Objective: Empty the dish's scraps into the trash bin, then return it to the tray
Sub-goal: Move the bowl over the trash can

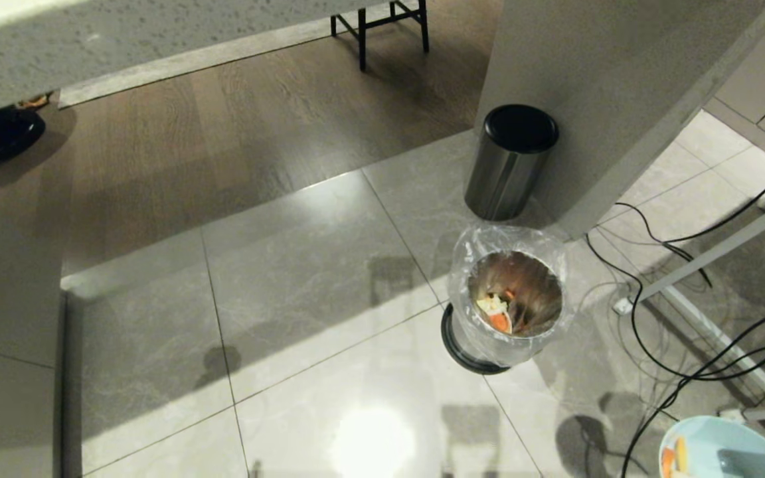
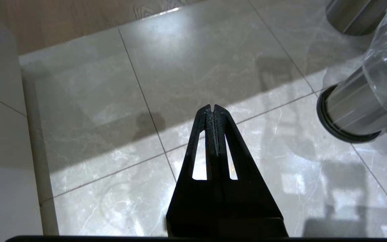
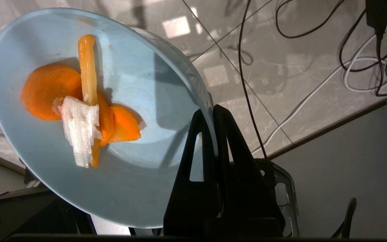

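The right gripper (image 3: 213, 112) is clamped on the rim of the light-blue bowl (image 3: 139, 181), one finger inside the wall and one outside. In the head view the bowl shows at the lower right corner, near the trash bin (image 1: 507, 345) but not yet over it. The bowl looks light, rigid and smooth, so a rim pinch should carry it, though its matte wall could slip between the pads once it is tipped steeply. It looks like a hard bowl that could chip if dropped on the tiled floor (image 1: 303, 265).

Inside the bowl lie the scraps (image 3: 79, 111): about 3 orange carrot slices, 1 pale orange strip and 1 whitish piece, clumped and moist, so they may stick instead of sliding out.

The bag-lined bin already holds some food bits (image 1: 499, 309), probably carrot and something pale; the view there is small. Behind it stands a steel cylinder with a black lid (image 1: 512, 162).

The left gripper (image 2: 212, 108) hangs closed and empty above the floor. The tray is not in view.
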Available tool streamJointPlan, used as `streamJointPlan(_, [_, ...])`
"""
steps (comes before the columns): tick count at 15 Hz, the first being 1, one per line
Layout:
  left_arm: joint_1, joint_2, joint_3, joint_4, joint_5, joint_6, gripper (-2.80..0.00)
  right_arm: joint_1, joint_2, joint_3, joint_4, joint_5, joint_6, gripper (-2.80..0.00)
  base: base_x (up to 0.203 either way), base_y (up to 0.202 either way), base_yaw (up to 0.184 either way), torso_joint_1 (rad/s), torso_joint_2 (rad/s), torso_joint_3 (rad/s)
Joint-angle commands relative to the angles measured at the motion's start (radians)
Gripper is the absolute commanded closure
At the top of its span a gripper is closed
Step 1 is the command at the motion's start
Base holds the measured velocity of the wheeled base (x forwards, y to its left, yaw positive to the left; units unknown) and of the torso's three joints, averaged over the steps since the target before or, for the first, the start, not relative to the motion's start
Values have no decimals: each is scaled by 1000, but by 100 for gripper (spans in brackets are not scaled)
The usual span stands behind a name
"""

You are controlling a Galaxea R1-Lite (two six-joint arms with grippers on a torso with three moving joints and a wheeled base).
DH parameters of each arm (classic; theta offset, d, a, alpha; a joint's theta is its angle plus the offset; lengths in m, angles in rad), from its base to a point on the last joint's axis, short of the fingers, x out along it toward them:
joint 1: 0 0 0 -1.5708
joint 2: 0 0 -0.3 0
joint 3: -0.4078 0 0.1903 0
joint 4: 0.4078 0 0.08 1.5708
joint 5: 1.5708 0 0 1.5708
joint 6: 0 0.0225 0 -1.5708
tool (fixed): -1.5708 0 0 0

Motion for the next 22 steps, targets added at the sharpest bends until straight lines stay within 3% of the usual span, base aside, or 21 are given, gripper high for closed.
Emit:
streamJointPlan(1, [0, 1, 0, 0, 0, 0, 0, 1, -2, 6, 3, -1, 2, 0, 0, 0, 0, -1, -1, -188])
streamJointPlan(13, [1, 0, 2, -3, 0, 1, 0, -1, -6, 5, 3, -6, 4, 0, 0, 0, 0, 1, 2, -135])
streamJointPlan(18, [0, 0, 2, -3, 0, 1, 0, -12, 45, -9, -14, -113, 82, 0, 0, 0, 0, 0, 0, 0])
streamJointPlan(22, [1, 0, 2, -3, 0, 1, 0, -127, 184, -80, -126, -211, 81, 0, 0, 0, 0, 0, 0, 0])
